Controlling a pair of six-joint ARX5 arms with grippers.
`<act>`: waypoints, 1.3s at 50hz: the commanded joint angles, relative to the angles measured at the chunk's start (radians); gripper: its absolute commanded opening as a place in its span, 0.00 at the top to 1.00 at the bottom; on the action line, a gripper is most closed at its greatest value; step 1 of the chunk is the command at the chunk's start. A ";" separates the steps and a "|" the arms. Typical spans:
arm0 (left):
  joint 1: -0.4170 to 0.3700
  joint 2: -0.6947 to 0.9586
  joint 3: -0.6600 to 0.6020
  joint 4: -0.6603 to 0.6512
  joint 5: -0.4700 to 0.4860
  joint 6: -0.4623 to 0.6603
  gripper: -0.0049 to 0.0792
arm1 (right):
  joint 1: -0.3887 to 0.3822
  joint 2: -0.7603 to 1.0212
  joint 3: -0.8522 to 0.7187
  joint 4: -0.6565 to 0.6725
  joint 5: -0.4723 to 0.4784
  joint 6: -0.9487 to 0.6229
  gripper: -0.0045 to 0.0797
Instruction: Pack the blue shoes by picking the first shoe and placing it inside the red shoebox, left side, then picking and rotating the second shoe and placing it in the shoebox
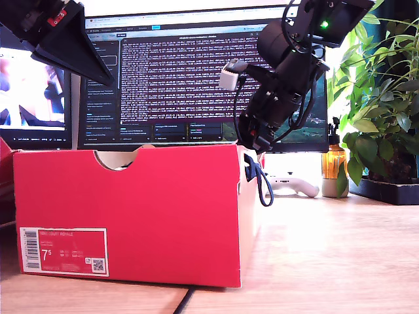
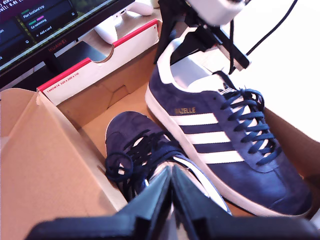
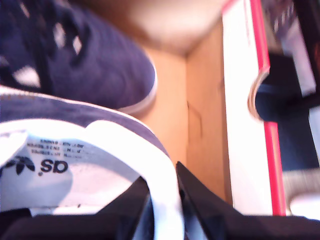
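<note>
The red shoebox [image 1: 131, 216] stood on the wooden desk [image 1: 327, 255] towards the exterior view's left, its barcode label [image 1: 63, 251] facing the camera, with a monitor [image 1: 196, 72] behind it. One blue shoe lay inside on the brown cardboard floor. My second gripper [image 3: 162, 200] reached down into the box at the end nearer the exterior view's right, its jaws narrowed onto the white heel collar of the striped shoe [image 2: 225, 145] (the one with "GAZELLE" on its side), which was held tilted against the other shoe [image 2: 150, 155]. A loop of blue lace [image 1: 264, 186] hung over the box's edge there. My first gripper [image 2: 171, 200] hung above the box at the exterior view's upper left, its jaws pressed together with nothing between them, looking down over the second shoe's laces.
</note>
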 commanded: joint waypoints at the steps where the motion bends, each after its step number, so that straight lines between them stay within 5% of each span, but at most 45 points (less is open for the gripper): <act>1: 0.001 0.001 -0.003 0.003 0.004 -0.006 0.96 | 0.032 0.009 0.018 -0.005 0.031 -0.003 0.89; 9: 0.001 0.001 -0.003 0.004 0.005 -0.006 0.96 | 0.069 0.009 0.019 0.021 0.101 -0.003 0.64; 24: 0.001 0.001 -0.003 0.001 0.005 -0.007 0.96 | 0.114 0.009 0.066 0.069 0.212 0.005 0.62; 31: 0.001 0.001 -0.003 0.003 0.005 -0.007 0.96 | 0.124 0.009 0.128 0.051 0.263 0.006 0.52; 51: 0.001 0.001 -0.003 -0.050 0.005 -0.006 0.96 | 0.125 0.009 0.209 -0.352 0.261 0.178 0.48; 59: 0.001 0.001 -0.003 -0.049 0.005 -0.006 0.96 | 0.134 0.008 0.216 -0.349 0.261 0.390 0.53; 65: 0.002 0.001 -0.003 -0.037 0.003 0.005 0.96 | 0.135 0.007 0.233 -0.344 0.258 0.502 0.91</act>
